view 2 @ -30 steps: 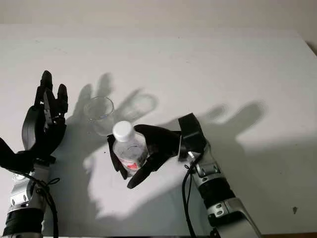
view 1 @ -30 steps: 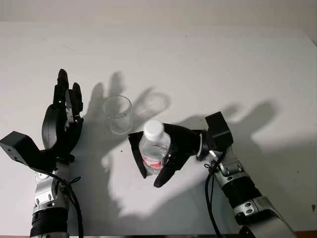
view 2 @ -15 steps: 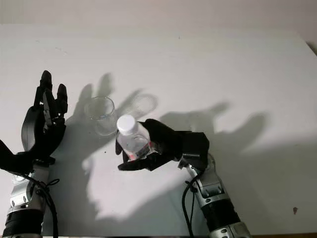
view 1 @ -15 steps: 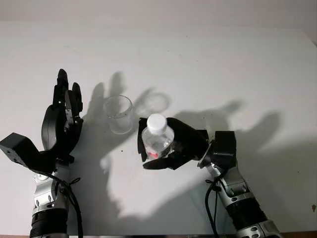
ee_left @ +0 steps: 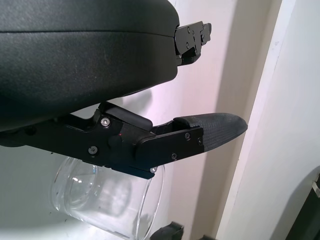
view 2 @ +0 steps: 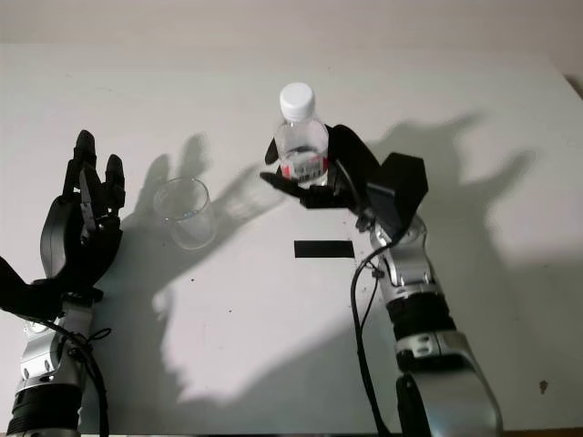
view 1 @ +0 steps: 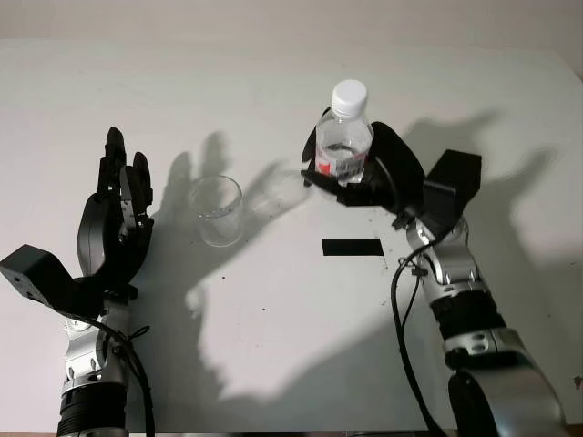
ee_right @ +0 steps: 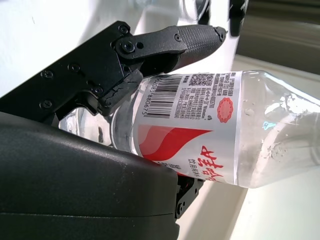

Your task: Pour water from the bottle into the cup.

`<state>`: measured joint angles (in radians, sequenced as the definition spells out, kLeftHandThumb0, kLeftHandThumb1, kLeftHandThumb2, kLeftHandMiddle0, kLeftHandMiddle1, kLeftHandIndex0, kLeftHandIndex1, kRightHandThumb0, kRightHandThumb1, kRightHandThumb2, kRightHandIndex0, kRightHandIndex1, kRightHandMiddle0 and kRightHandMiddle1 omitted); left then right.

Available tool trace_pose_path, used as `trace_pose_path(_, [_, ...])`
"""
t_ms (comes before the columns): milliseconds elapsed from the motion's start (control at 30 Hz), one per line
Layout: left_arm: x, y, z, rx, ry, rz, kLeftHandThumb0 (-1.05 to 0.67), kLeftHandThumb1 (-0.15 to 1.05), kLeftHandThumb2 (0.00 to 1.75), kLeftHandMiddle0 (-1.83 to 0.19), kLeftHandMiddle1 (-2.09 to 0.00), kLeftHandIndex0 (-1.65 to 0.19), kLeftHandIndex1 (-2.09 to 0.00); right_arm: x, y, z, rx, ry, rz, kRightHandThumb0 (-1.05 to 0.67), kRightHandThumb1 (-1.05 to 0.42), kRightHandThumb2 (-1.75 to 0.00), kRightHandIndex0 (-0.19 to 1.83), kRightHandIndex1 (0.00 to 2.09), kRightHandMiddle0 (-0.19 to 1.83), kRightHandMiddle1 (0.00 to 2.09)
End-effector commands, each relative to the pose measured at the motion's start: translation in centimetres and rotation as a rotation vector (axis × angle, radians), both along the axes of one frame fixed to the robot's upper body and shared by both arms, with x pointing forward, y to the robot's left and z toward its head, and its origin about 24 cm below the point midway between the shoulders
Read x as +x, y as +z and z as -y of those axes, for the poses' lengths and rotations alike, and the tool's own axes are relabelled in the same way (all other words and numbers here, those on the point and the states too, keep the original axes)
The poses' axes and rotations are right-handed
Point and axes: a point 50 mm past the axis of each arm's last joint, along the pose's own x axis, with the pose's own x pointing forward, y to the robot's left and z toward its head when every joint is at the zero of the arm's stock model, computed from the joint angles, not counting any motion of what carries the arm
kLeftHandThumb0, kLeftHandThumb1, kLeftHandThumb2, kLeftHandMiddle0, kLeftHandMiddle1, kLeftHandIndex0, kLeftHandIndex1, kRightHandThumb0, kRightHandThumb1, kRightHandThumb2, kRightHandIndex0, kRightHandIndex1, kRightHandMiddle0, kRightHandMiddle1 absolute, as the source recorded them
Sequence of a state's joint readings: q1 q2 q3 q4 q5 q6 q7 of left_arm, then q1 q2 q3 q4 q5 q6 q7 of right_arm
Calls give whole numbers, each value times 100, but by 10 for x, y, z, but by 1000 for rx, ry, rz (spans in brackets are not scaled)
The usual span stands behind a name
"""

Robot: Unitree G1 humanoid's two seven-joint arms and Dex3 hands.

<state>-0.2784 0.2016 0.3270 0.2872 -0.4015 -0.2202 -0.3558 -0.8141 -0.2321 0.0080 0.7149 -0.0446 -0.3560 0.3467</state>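
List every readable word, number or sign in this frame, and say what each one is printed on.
Bottle label, held in the right hand:
Barcode digits: partly legible, seems to read "8806751", not certain.
Red Chinese characters by the red swoosh: brand name, not confidently readable.
QR code and small print above the red seal: too small to read.
Cup, black strip on the table, open left hand: no text.
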Motion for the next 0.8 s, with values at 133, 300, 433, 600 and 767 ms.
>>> trace_pose_path(133, [-1, -2, 3, -9, -1, -7, -72, 105, 62, 19, 0, 19, 0, 20, 29, -20, -172, -43, 91, -30, -105, -41, 145, 209, 132, 209])
trace_pose_path(300, [-1, -2, 6, -15, -2, -4, -71, 105, 63, 19, 0, 19, 0, 25, 25, -39, -280, -46, 98, -30, -105, -33, 117, 209, 99, 209])
trace_pose_path(433, [-1, -3, 6, -12, 2, -7, -72, 105, 63, 19, 0, 19, 0, 25, 25, -48, -453, -92, 220, -33, -105, -33, 109, 209, 89, 209])
trace_pose_path(600, [-1, -3, 6, -14, 8, -10, -72, 105, 63, 19, 0, 19, 0, 22, 25, -60, -629, -162, 442, -36, -105, -23, 109, 209, 81, 209])
trace_pose_path(767, [1, -4, 7, -13, 7, -7, -72, 105, 63, 19, 0, 19, 0, 21, 29, -64, -703, -178, 567, -34, -105, -21, 111, 209, 81, 209])
